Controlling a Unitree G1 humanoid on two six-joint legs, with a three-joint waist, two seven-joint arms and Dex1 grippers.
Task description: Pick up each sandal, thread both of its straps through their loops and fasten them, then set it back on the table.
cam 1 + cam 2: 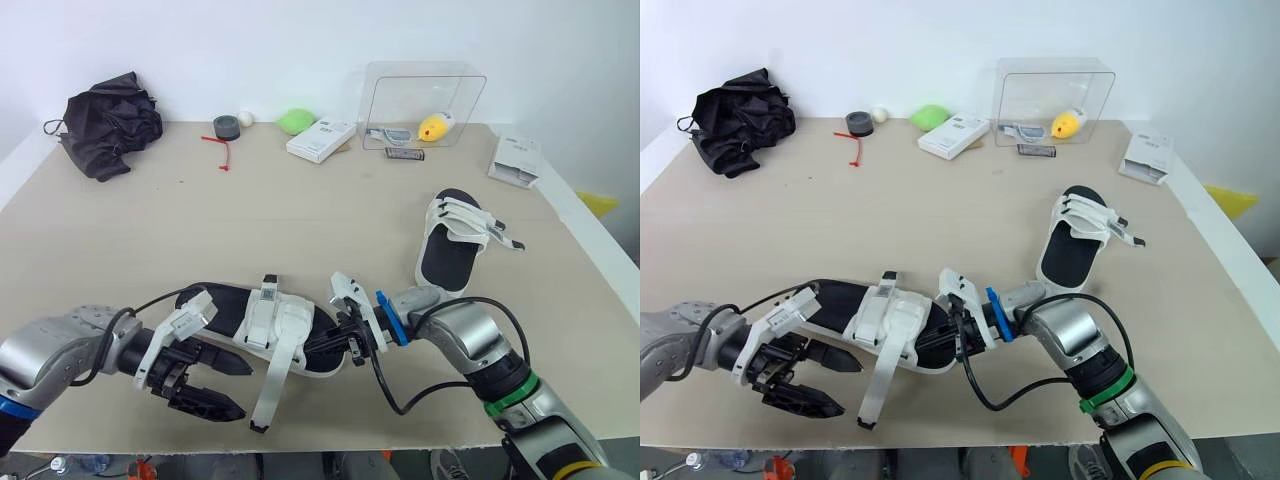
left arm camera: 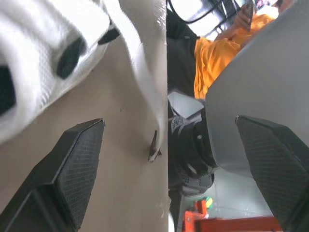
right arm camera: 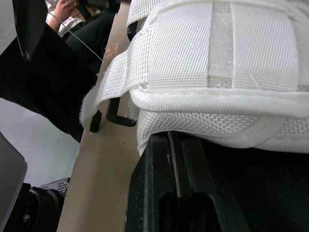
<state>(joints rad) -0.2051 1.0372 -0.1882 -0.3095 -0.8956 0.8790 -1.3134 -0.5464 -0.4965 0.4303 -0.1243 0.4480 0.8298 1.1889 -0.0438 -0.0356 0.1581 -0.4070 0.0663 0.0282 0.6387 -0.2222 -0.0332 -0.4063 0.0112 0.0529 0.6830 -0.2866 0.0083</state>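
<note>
Sandals lie on the beige table (image 1: 300, 215), and the near sandal (image 1: 268, 322) is stretched along the near edge, a little left of its middle, black sole down and white straps on top. The right gripper (image 1: 340, 348) is clamped on that sandal's toe end; the right wrist view shows a black finger (image 3: 159, 193) pressed against the sole just under the white mesh. One loose strap (image 1: 272, 385) trails from the sandal's middle and reaches toward the near edge, its dark tip (image 2: 153, 151) just short of it. The left gripper (image 1: 243, 390) hovers by the near edge, just beside the sandal's heel half, with its fingers (image 2: 72, 169) spread wide and nothing between them. The far sandal (image 1: 455, 245) rests toward the right edge, well apart from both grippers, with its strap ends sticking out to the right. Along the far edge sit a black bundle of cloth (image 1: 108, 125) at the left corner, a white box (image 1: 321, 139) and a clear plastic box (image 1: 422, 105).
</note>
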